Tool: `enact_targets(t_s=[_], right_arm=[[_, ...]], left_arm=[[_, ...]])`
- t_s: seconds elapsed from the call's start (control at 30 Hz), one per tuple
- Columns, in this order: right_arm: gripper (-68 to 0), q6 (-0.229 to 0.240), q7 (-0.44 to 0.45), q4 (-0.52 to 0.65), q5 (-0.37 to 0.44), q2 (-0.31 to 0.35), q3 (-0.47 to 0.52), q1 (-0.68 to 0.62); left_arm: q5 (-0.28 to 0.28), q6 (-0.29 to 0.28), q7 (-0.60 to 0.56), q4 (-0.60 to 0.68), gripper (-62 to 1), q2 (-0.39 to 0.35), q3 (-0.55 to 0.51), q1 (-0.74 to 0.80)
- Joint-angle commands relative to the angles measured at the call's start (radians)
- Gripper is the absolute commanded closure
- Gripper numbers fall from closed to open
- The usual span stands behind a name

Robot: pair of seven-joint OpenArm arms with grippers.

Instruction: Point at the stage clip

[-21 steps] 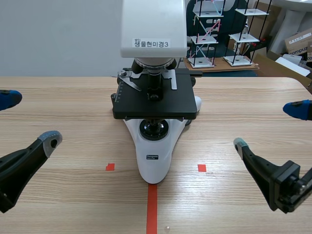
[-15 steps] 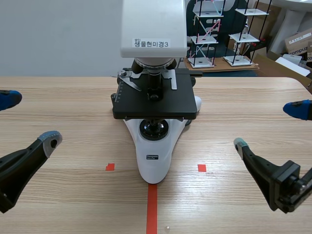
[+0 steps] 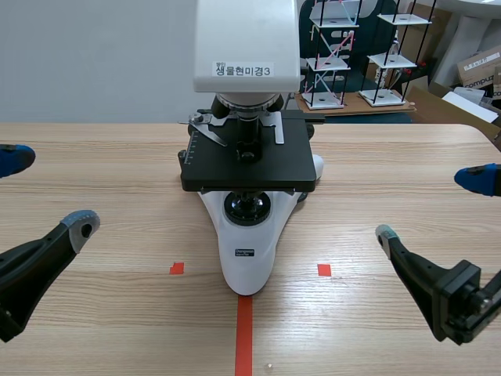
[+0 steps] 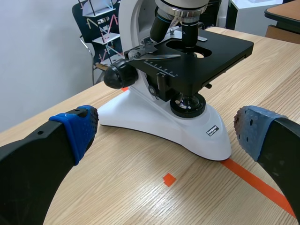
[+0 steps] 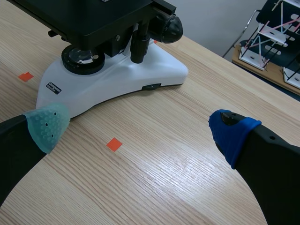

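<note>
Stage clip [image 3: 210,130]: thin springy metal, flat on black stage [image 3: 270,166] of microscope [image 3: 246,251]; bends easily, point only, no gripping. Left gripper [image 3: 45,190] and right gripper [image 3: 432,204]: fingers apart, empty, well away from clip

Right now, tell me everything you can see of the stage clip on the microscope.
The stage clip is a thin, silvery, metal-looking arm lying flat on the microscope's black stage, at its rear corner on the left arm's side. Fixed near the back edge, it slants inward toward the hole under the objective lens. The left gripper and right gripper, jaws open, hover high over the table and well apart from it.
</note>
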Motion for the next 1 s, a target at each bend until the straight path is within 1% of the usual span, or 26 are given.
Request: enact_targets(t_s=[0.0,0.47,0.5,0.57,0.6,0.7,0.73,0.83,0.9,0.97], right_arm=[[-66.7,0.001,0.011,0.017,0.011,0.010,0.003,0.003],[-66.7,0.001,0.012,0.017,0.012,0.010,0.003,0.003],[-66.7,0.001,0.012,0.017,0.012,0.010,0.003,0.003],[-66.7,0.000,0.012,0.017,0.012,0.010,0.003,0.003],[-66.7,0.000,0.012,0.017,0.012,0.010,0.003,0.003],[-66.7,0.000,0.012,0.017,0.012,0.010,0.003,0.003],[-66.7,0.000,0.012,0.017,0.012,0.010,0.003,0.003],[-66.7,0.000,0.012,0.017,0.012,0.010,0.003,0.003],[-66.7,0.000,0.013,0.017,0.012,0.010,0.003,0.003],[-66.7,0.000,0.013,0.017,0.012,0.010,0.003,0.003]], left_arm=[[-0.010,-0.002,-0.013,0.016,-61.1,-0.005,-0.003,0.000],[-0.011,-0.002,-0.014,0.016,-61.0,-0.006,-0.003,0.000],[-0.011,-0.002,-0.014,0.016,-59.6,-0.006,-0.003,0.000],[-0.011,-0.002,-0.013,0.016,-52.1,-0.011,-0.003,0.000],[-0.011,-0.002,-0.012,0.016,-46.5,-0.017,-0.003,0.000],[-0.011,-0.002,0.018,0.015,-26.9,-0.046,-0.003,0.000],[-0.011,-0.002,0.027,0.013,-21.4,-0.058,-0.003,0.000],[-0.016,-0.001,0.047,0.002,-10.0,-0.090,-0.003,0.000],[-0.047,0.000,0.045,-0.014,-3.1,-0.106,-0.003,0.000],[-0.061,0.002,0.042,-0.035,-2.3,-0.119,-0.005,-0.002]])
